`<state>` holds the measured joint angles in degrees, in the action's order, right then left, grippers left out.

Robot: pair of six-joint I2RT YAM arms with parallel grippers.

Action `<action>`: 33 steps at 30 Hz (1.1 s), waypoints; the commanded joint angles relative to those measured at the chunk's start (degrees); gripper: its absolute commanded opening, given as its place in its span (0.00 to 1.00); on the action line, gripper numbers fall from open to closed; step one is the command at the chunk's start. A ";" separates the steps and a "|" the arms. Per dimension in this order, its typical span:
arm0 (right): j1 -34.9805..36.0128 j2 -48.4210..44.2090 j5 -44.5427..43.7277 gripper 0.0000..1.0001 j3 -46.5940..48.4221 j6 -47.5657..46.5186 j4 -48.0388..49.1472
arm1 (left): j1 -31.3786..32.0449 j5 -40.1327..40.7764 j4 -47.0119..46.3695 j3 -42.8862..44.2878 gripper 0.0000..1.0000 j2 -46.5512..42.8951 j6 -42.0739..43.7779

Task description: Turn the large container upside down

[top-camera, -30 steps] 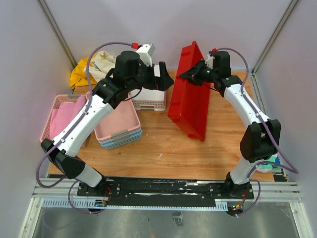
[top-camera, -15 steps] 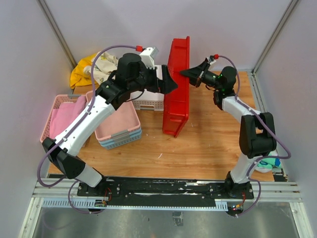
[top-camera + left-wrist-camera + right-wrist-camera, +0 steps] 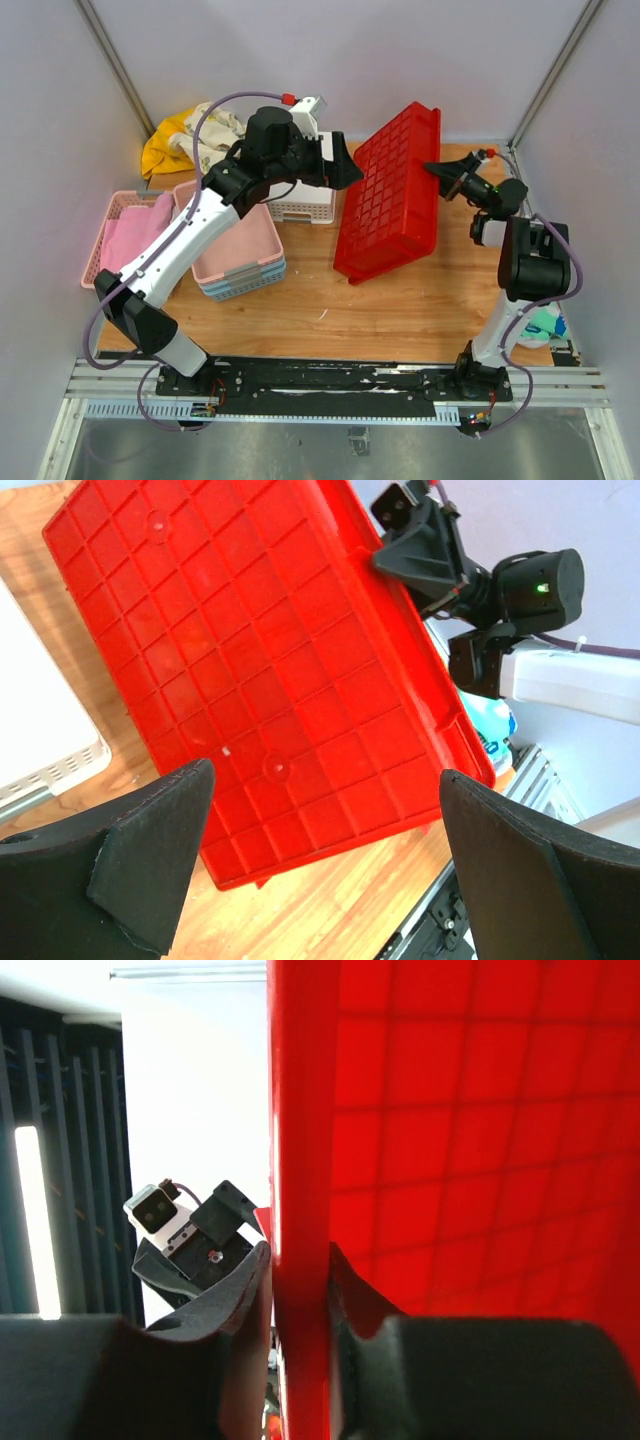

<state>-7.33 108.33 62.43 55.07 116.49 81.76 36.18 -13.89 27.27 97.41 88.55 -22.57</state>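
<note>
A large container (image 3: 393,195), bright red, leans over the wooden table (image 3: 400,310) with its grid-ribbed underside turned up toward the overhead camera. Its near-left edge is low at the tabletop and its right rim is raised. The right gripper (image 3: 441,172) pinches that raised rim: in the right wrist view its two dark fingers (image 3: 245,1290) sit nearly closed, one on each side of the thin red wall. The left gripper (image 3: 345,163) hangs just beside the container's left edge and holds nothing. Its fingers (image 3: 150,860) are spread as wide as they go (the ribbed underside fills the gap between them in the left wrist view). To the left of the container a white basket (image 3: 300,205) stands behind a pink basket (image 3: 240,245) stacked on a blue one. A second pink basket (image 3: 115,235) and a yellow cloth (image 3: 165,152) lie farther left.
</note>
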 commanded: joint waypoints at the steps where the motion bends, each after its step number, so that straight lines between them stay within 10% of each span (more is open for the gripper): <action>1: -10.19 2.47 10.24 0.36 -5.79 -3.29 4.41 | 0.20 -1.79 -1.63 1.37 0.99 1.55 -0.68; 4: -16.19 2.11 11.69 0.60 -8.83 -7.53 1.48 | 0.20 -2.02 -1.78 1.27 0.99 3.17 -0.77; 8: -20.34 -1.01 11.42 0.67 -10.48 -22.87 -17.35 | 0.20 -3.26 -2.57 1.33 0.99 6.36 -2.13; 15: -20.16 -9.21 -5.52 0.72 8.17 -80.94 -100.47 | 0.20 -4.96 -2.62 0.69 0.99 9.26 -2.72; 33: -15.00 -18.32 -41.35 0.76 11.87 -88.72 -117.19 | 0.20 -4.74 -5.81 -7.07 0.99 9.53 -3.49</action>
<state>-24.23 94.04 33.87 65.08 30.09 -29.26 36.18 -17.72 23.99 91.88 98.74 -25.56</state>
